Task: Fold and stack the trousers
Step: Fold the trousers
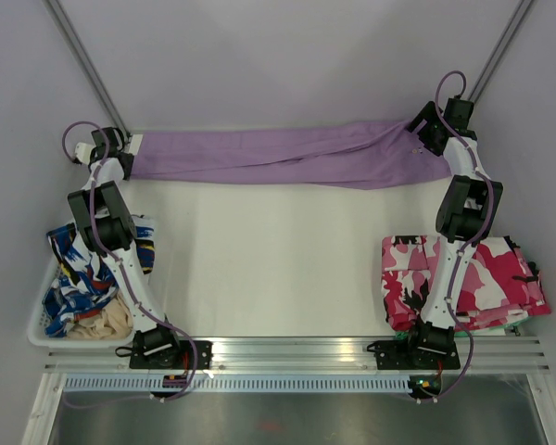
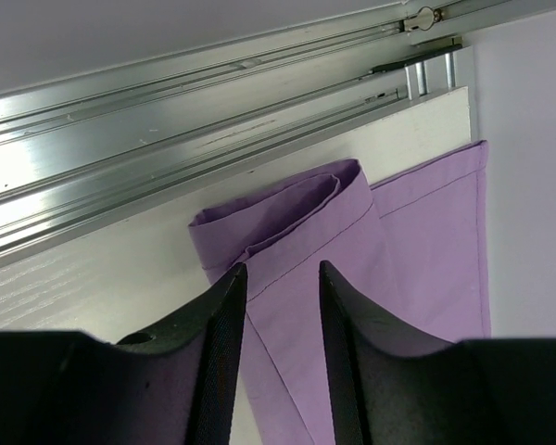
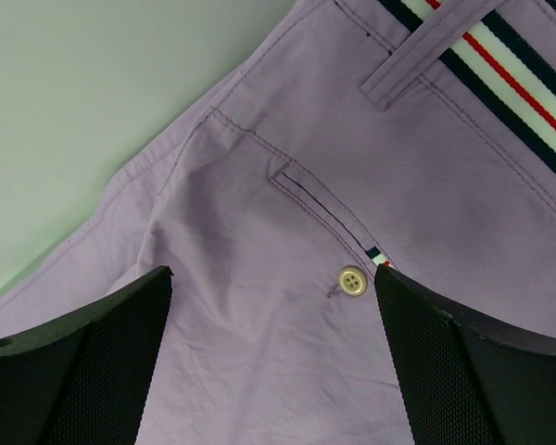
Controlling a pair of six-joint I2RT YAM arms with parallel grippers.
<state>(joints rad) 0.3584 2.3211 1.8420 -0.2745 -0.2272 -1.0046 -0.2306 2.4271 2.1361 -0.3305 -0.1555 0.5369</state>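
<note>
The lilac trousers (image 1: 287, 156) lie stretched flat along the table's far edge, legs together, hems at the left and waist at the right. My left gripper (image 1: 128, 146) hovers over the leg hems (image 2: 287, 218). Its jaws stand a little apart (image 2: 278, 273), with flat cloth showing between the fingers and nothing gripped. My right gripper (image 1: 426, 130) is wide open (image 3: 273, 278) just above the waist end. There I see a back pocket with a pale button (image 3: 353, 281), a belt loop and a striped waistband lining (image 3: 510, 65).
A white bin (image 1: 37, 334) at the near left holds blue-and-white patterned clothing (image 1: 79, 278). A folded pink, white and black camouflage garment (image 1: 486, 278) lies at the near right. An aluminium rail (image 2: 167, 120) runs along the left table edge, close behind the hems.
</note>
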